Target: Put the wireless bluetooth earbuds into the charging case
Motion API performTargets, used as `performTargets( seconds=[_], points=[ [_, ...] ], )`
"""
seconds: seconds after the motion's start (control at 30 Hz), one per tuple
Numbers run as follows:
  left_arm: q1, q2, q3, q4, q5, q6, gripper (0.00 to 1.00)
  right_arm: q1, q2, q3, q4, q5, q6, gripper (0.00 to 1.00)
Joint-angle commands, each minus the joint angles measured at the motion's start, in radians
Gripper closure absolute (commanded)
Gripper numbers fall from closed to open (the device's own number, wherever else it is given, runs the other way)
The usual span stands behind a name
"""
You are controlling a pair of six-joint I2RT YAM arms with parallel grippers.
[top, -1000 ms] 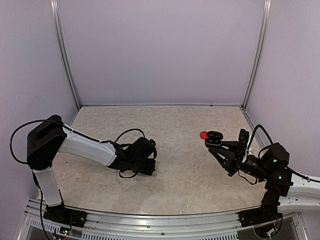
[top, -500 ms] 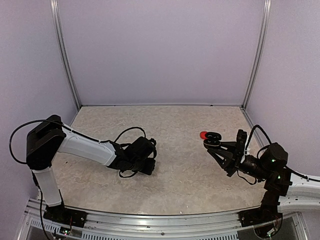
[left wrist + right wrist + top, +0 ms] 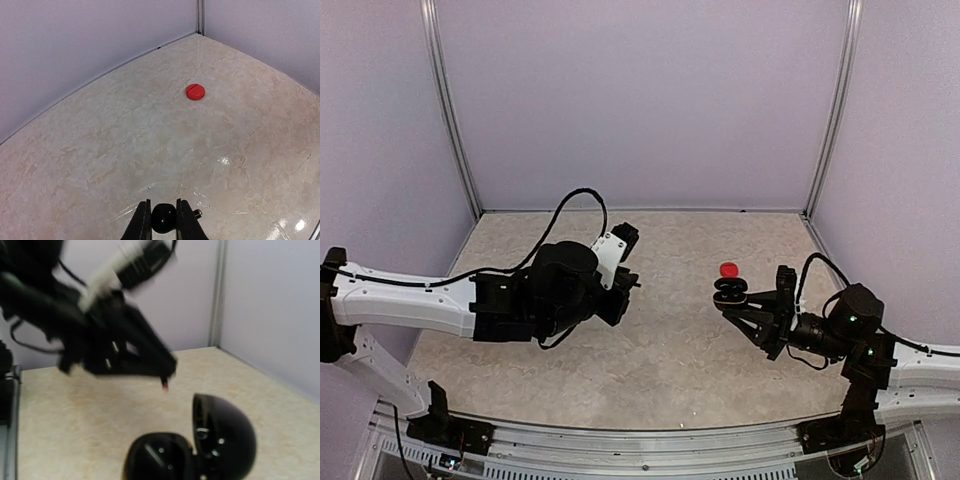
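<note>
Stretches the left arm (image 3: 410,300) in toward the centre, wrist raised, left gripper (image 3: 628,285) with fingers (image 3: 143,222) pinched on a black earbud (image 3: 163,218). Points the right arm (image 3: 920,365) leftward, right gripper (image 3: 730,303) clamped on the open charging case (image 3: 729,290).

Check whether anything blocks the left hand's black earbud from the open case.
Nothing visible does. The left hand holds the earbud in the air; the right hand holds the open case. The red case lies on the table just beyond it.
</note>
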Motion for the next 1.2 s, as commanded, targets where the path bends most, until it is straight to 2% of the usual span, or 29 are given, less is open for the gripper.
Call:
performTargets(
  seconds=[0.0,0.23,0.53,1.17],
  points=[
    [-0.096,-0.077,0.012,0.110,-0.135,0.255,0.84,-0.007,0.030,0.052,0.020,-0.082,0.048,1.00],
    [-0.239,-0.107,0.020,0.222,-0.236,0.471,0.84,-0.007,0.103,0.100,0.000,-0.169,0.075,1.00],
    [-0.366,0.022,0.100,0.274,-0.322,0.710,0.85,-0.008,0.155,0.134,-0.006,-0.233,0.089,1.00],
    [-0.394,0.082,0.127,0.309,-0.297,0.798,0.85,0.001,0.209,0.151,0.013,-0.301,0.120,1.00]
  ],
)
